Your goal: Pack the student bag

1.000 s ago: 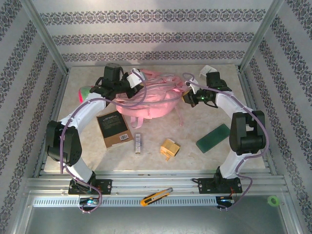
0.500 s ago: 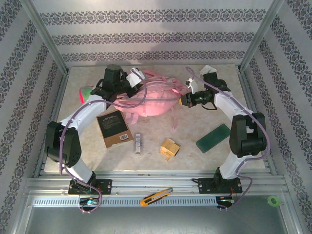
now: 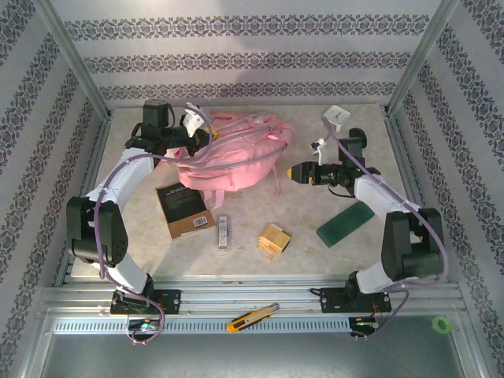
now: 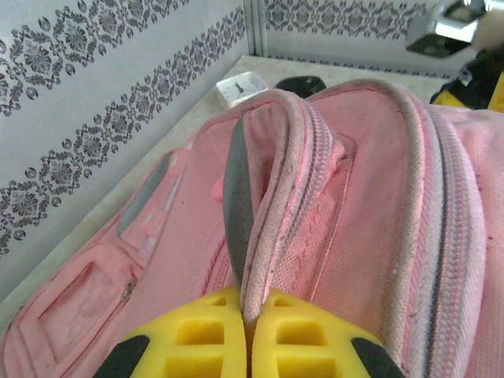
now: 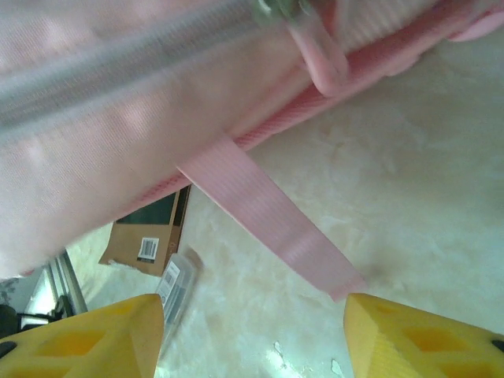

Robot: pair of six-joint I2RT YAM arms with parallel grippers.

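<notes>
Hugging the far edge, student bag point(image 3: 232, 157) leaves bare surface point(image 3: 315, 209) rightward; left claw point(image 4: 248, 309) pinches its seam point(image 4: 272, 197), right claw point(image 3: 293, 170) alongside, wide, empty.

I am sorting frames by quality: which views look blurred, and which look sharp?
Right wrist: the student bag close to the lens is smeared, the table sharper. Left wrist: bag seam crisp, right gripper soft. Top external: sharp, evenly lit.
</notes>
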